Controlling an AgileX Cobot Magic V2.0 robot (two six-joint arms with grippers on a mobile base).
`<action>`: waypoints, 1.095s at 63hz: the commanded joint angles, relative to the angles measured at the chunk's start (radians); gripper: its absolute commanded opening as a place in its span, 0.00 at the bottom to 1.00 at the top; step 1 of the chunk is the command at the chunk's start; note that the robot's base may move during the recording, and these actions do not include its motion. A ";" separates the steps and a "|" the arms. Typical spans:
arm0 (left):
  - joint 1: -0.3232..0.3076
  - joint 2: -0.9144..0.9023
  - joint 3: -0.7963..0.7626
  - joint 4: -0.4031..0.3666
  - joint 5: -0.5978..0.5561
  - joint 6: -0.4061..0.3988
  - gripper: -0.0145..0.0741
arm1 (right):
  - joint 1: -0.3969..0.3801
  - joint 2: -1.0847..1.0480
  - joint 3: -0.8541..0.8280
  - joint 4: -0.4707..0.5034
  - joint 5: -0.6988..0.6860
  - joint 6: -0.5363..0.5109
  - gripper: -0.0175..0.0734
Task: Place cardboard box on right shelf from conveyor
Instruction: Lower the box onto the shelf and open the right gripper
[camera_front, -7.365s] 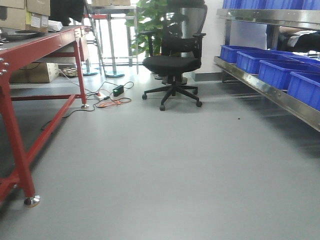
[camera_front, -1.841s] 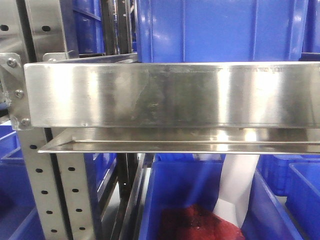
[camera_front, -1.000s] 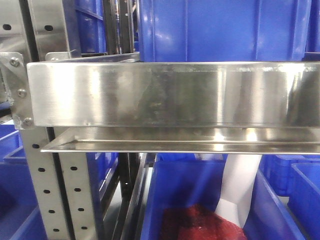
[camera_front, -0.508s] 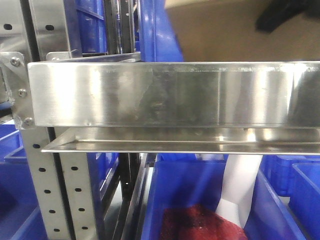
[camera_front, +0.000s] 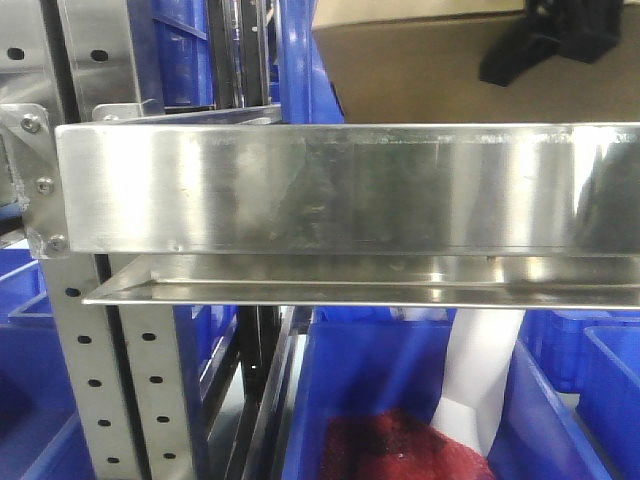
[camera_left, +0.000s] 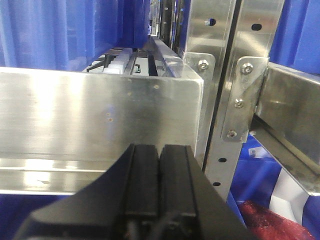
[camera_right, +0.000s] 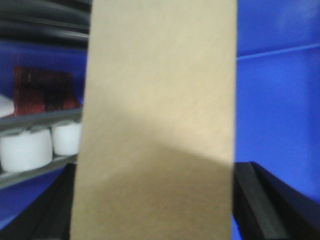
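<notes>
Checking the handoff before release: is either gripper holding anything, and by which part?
The right gripper holds the cardboard box across its narrow width, a finger on each side face. The left gripper is shut on nothing.

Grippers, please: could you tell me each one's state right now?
Left gripper: closed, holding nothing.
Right gripper: closed on the cardboard box.

The front-facing camera looks level and close at the shiny brushed stainless-steel shelf lip (camera_front: 320, 188), which the left wrist view shares (camera_left: 100, 115), while the right wrist view faces the plain tan cardboard box (camera_right: 157, 120).
</notes>
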 joint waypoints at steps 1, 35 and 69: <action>-0.004 -0.013 -0.003 -0.005 -0.090 -0.005 0.03 | -0.009 -0.038 -0.039 -0.004 -0.082 0.028 0.89; -0.004 -0.013 -0.003 -0.005 -0.090 -0.005 0.03 | 0.016 -0.157 -0.039 0.304 -0.084 0.078 0.89; -0.004 -0.013 -0.003 -0.005 -0.090 -0.005 0.03 | 0.022 -0.356 0.113 0.068 -0.209 1.200 0.50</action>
